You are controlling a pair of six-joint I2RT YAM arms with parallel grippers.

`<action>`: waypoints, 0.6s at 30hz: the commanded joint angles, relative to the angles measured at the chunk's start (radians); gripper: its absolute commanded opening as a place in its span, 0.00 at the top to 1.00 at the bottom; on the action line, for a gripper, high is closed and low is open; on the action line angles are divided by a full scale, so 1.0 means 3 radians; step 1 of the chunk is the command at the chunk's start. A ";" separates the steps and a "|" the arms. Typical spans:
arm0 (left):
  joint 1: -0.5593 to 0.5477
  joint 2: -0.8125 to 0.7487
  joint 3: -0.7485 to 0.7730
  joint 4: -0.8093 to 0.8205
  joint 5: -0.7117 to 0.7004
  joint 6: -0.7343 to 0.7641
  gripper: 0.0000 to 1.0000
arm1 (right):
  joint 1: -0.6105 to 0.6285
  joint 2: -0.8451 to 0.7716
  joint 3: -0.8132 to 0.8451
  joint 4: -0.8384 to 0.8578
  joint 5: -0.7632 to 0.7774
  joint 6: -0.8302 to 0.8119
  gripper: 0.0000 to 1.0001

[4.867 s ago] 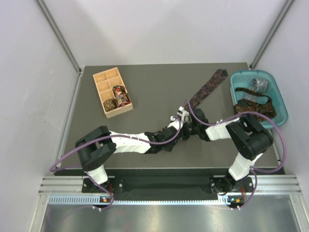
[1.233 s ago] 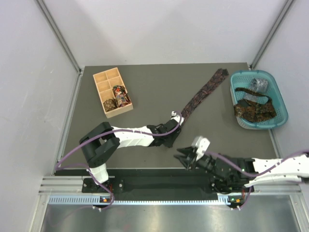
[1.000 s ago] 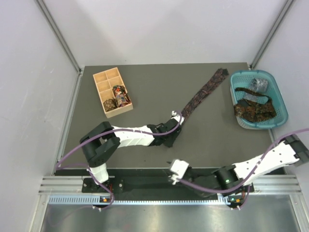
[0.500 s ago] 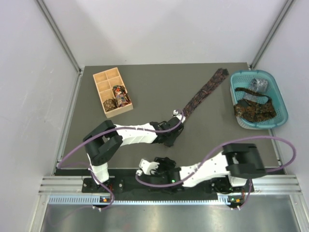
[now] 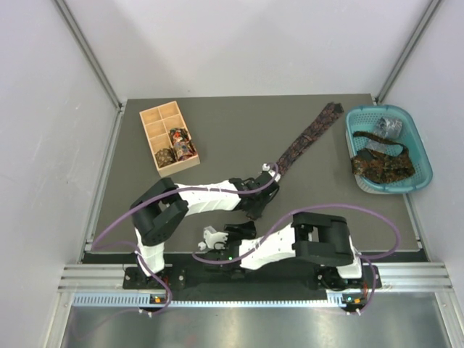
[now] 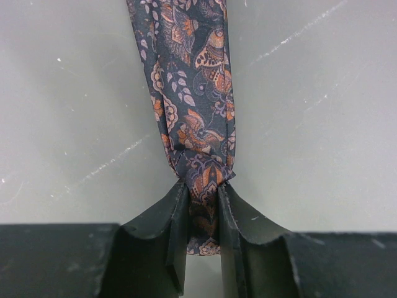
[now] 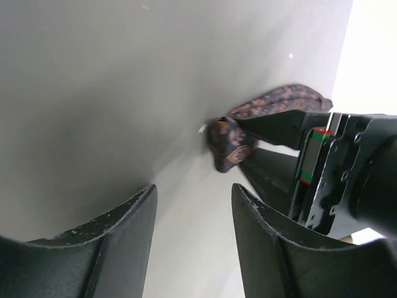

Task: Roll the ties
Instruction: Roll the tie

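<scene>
A long maroon-brown paisley tie [image 5: 308, 134] lies flat as a diagonal strip from the back right toward the middle of the table. My left gripper [image 5: 265, 177] is shut on its narrow near end; in the left wrist view the tie [image 6: 195, 118] bunches between the shut fingers of the left gripper [image 6: 201, 192]. My right gripper [image 5: 241, 230] is open and empty, low near the front edge. Its wrist view shows the pinched tie end [image 7: 228, 143] ahead of the right gripper [image 7: 193, 208]. Three rolled ties [image 5: 180, 143] sit in the wooden box [image 5: 156, 119].
A teal basket [image 5: 422, 156] at the right edge holds a grey tie [image 5: 388, 127] and a dark orange-speckled tie [image 5: 380, 165]. The right arm [image 5: 319, 235] lies folded along the front edge, close under the left arm [image 5: 203, 197].
The right arm left the tie end, swung out to the right and then swept left along the front edge, ending folded with its open gripper near front centre. The left gripper stayed on the tie end.
</scene>
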 commanded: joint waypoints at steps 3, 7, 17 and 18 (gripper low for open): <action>0.0015 0.0407 -0.0063 -0.0851 0.0188 0.0010 0.73 | -0.0186 0.0142 0.0099 -0.0129 0.0097 -0.0190 0.48; 0.0015 0.0509 0.0064 -0.1020 0.0295 0.0026 0.75 | -0.0248 0.0183 0.0078 0.0008 0.0052 -0.0312 0.48; 0.0015 0.0642 0.0254 -0.1271 0.0295 0.0015 0.75 | -0.0355 0.0341 0.0160 0.0275 0.0067 -0.0660 0.51; 0.0015 0.0637 0.0254 -0.1276 0.0295 0.0020 0.75 | -0.0371 0.0356 0.0170 0.0275 0.0072 -0.0676 0.52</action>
